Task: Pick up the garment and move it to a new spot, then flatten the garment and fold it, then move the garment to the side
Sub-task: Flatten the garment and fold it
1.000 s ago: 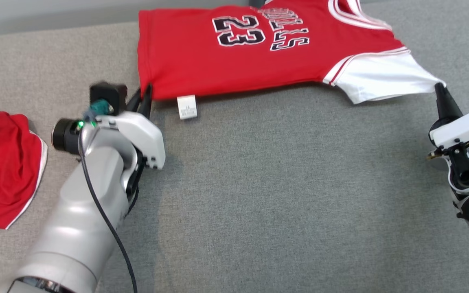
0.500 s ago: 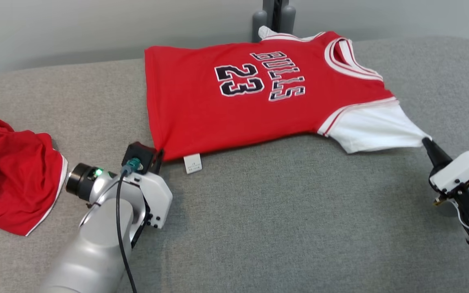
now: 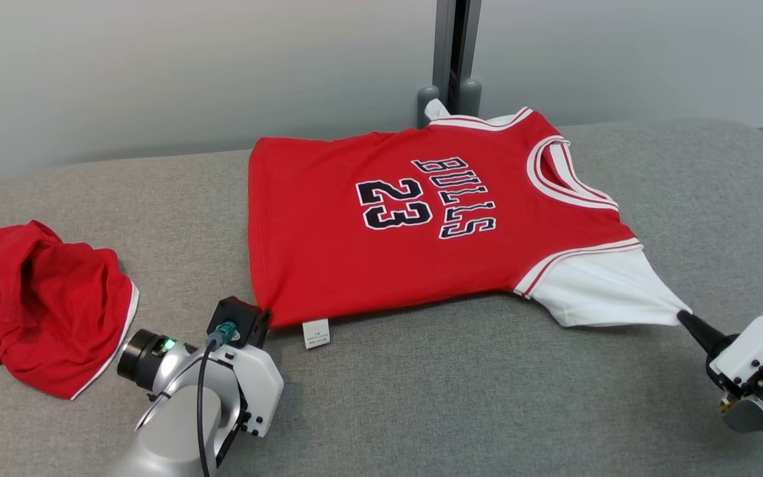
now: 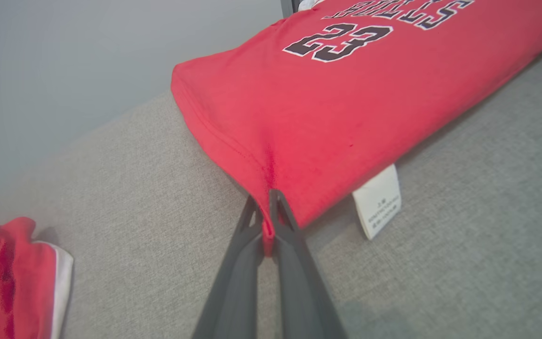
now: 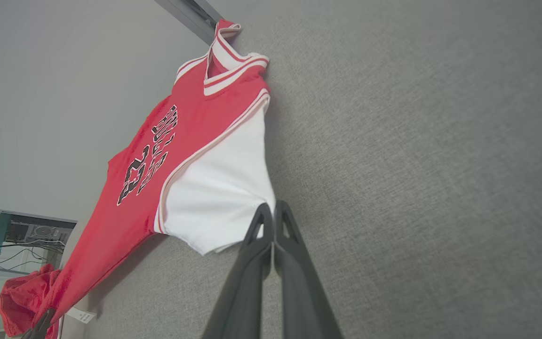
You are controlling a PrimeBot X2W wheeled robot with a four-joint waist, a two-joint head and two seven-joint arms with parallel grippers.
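Note:
The garment (image 3: 381,245) is a red jersey with white sleeves and "BULLS 23" on it, spread out on the grey padded table (image 3: 474,397). My left gripper (image 3: 263,319) is shut on its near hem corner, and the pinched red cloth (image 4: 267,225) shows between the dark fingers in the left wrist view. My right gripper (image 3: 685,318) is shut on the tip of the white sleeve (image 3: 603,291), which is pulled into a point. In the right wrist view the sleeve's edge (image 5: 233,197) meets my closed right gripper (image 5: 271,209).
A crumpled red cloth with white trim (image 3: 30,305) lies at the table's left edge. A white care label (image 3: 316,332) hangs from the jersey's near side edge. A grey wall and a dark post (image 3: 456,53) stand behind the table.
The head view has tilted up, so the whole scene sits lower in the picture. Both grippers keep their hold, and the jersey stays stretched between them.

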